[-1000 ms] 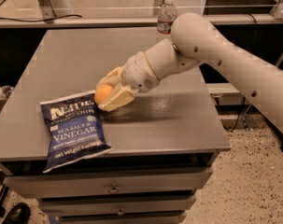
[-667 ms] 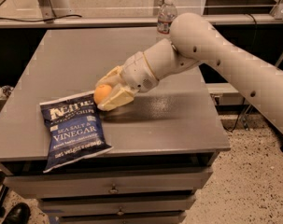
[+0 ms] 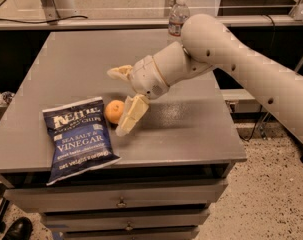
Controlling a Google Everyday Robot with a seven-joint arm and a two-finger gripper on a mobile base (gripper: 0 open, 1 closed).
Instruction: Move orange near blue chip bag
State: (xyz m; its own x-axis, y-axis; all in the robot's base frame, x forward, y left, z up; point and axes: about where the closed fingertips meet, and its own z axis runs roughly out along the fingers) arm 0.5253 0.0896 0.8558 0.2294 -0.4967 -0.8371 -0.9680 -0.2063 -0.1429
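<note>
Camera view: the orange (image 3: 113, 111) rests on the grey table (image 3: 196, 129), just beside the blue chip bag (image 3: 78, 139). The gripper (image 3: 125, 94) hovers over it, jaws spread wide and holding nothing. The lower finger (image 3: 132, 114) sits close against the fruit. Risk: a brush from that finger could roll the fruit away.

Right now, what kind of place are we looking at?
Likely a robotics lab or workshop: gray drawer cabinet, speckled hard floor, and a robot gripper open beside an orange near a chip bag.
</note>
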